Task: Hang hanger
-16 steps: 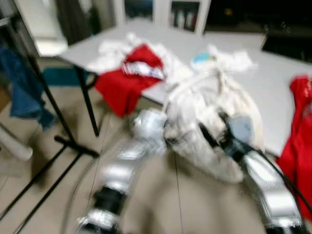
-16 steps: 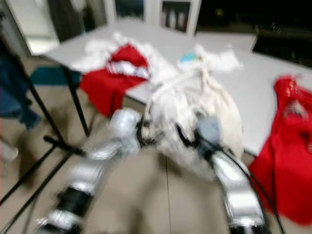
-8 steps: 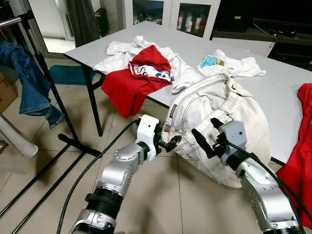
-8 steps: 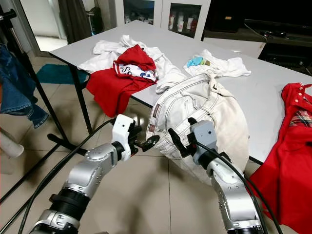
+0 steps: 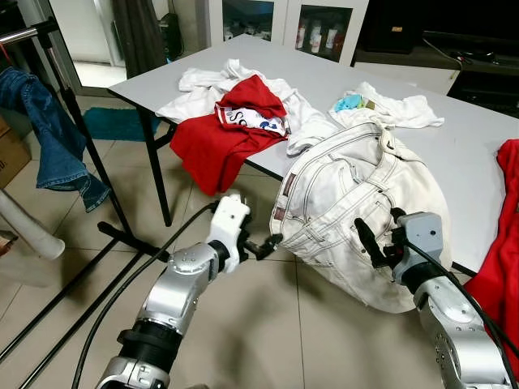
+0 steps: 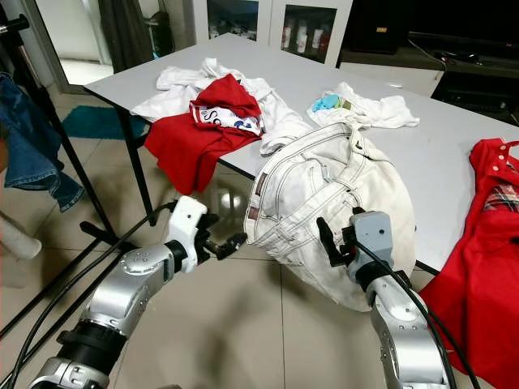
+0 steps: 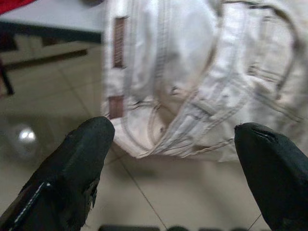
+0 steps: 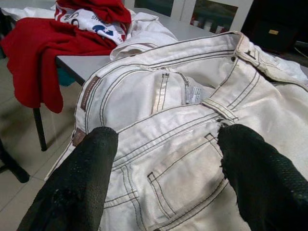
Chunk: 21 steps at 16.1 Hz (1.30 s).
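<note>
One grey table (image 5: 478,162) ahead of both sets of fingers, laundry strewn on top. Tiled floor (image 5: 268,340) under the fingers.

White jeans (image 5: 357,186): biggest item, draped over table's near edge, waistband up on the top, rest hanging twd floor. Directly in front of both fingertips, not touching as far as can be seen.

Red shirt (image 6: 486,243) hanging off table edge, out past right fingers' outer side. Red garment (image 5: 207,146) spilling over table edge beyond left fingers, lying on heap of white clothes (image 5: 203,81). Small white garment (image 5: 389,109) w/ blue bit, farther back on table behind jeans.

Black clothes rack (image 5: 81,138) well off to left fingers' outer side, blue jeans (image 5: 49,138) hanging on it.

Left fingers (image 7: 82,163): spread wide, nothing between, tips just short of jeans' waistband edge, above floor. Right fingers (image 8: 82,183): also spread wide, empty, pointed at back pocket / waistband area.

Hanger: cannot tell where, not made out among the clothes.
</note>
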Motion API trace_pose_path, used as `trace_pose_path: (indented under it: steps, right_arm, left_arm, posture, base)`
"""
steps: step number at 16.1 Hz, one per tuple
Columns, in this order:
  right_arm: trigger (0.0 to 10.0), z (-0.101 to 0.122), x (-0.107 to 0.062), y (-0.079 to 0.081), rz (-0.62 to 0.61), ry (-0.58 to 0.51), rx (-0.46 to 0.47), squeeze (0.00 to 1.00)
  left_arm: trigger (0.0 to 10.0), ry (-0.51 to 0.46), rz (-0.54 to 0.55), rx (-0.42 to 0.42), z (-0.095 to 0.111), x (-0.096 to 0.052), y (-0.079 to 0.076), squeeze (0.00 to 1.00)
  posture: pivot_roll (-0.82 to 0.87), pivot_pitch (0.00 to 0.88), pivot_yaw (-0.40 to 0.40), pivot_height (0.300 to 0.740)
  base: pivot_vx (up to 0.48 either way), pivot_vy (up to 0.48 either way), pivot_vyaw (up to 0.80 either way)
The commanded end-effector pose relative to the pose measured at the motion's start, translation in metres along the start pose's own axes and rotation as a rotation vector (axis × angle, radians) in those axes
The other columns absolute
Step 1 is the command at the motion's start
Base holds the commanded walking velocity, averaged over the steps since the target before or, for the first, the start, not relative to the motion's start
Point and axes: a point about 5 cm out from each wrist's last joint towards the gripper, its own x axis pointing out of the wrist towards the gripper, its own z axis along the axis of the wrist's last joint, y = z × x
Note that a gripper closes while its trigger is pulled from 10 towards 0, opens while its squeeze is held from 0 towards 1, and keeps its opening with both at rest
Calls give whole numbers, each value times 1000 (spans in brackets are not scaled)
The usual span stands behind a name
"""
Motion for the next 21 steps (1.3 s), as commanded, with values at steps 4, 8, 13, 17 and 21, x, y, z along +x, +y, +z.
trace_pose_path:
  steps: [4,8,13,17,21]
  right_arm:
    - [10000,15,-18,1,37,-103,64,0]
    - [10000,15,-36,3,137,-107,-11,0]
    - [10000,20,-36,4,189,-124,-27,0]
    - [10000,20,-28,2,118,-132,-13,0]
    - [10000,22,-22,3,86,-144,-4,0]
  left_arm:
    - [10000,-52,-41,16,8,-1,-7,0]
    - [10000,-115,-106,-6,15,-10,-11,0]
    - [10000,-138,-147,3,18,-15,-16,0]
    - [10000,-125,-122,11,15,-12,-16,0]
    - [10000,-129,-122,9,16,-10,-18,0]
  posture:
    - [-52,0,-17,740]
    - [-58,0,-15,740]
    - [-48,0,-23,740]
    - [-44,0,-26,740]
    - [-47,0,-25,740]
  base:
    - [0,0,0]
    - [0,0,0]
    - [0,0,0]
    - [0,0,0]
    - [0,0,0]
